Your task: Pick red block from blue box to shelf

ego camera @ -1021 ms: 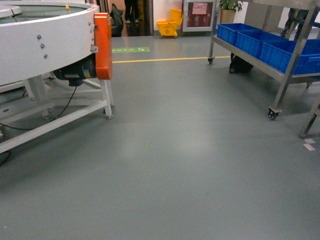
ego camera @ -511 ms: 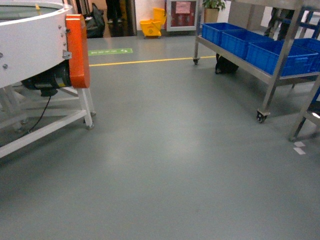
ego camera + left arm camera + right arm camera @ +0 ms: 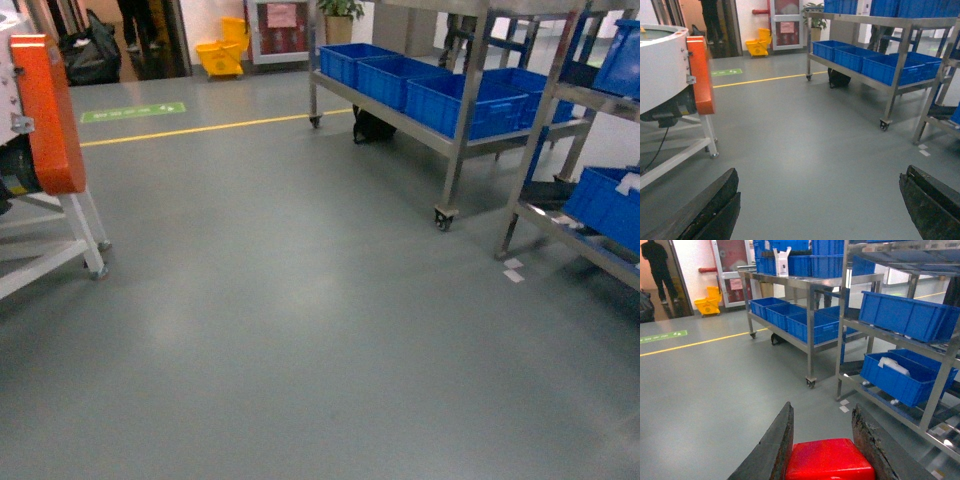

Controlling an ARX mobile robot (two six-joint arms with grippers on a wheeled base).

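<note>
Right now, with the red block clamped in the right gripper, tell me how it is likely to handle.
The red block looks like glossy hard plastic, so probably stiff and somewhat slippery between the right gripper fingers. It seems small, so likely light. Its flat sides suggest it should sit steady, not roll.

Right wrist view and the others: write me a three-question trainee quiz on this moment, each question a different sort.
1. True or false: the right gripper is shut on the red block.
2. Multiple choice: the left gripper is (A) open with nothing between its fingers, (B) shut on a brick, (C) out of view.
3. Fill in: in the head view, the steel shelving with dark blue crates stands on the ______ side.

Key: 1 true. 2 A. 3 right.
</note>
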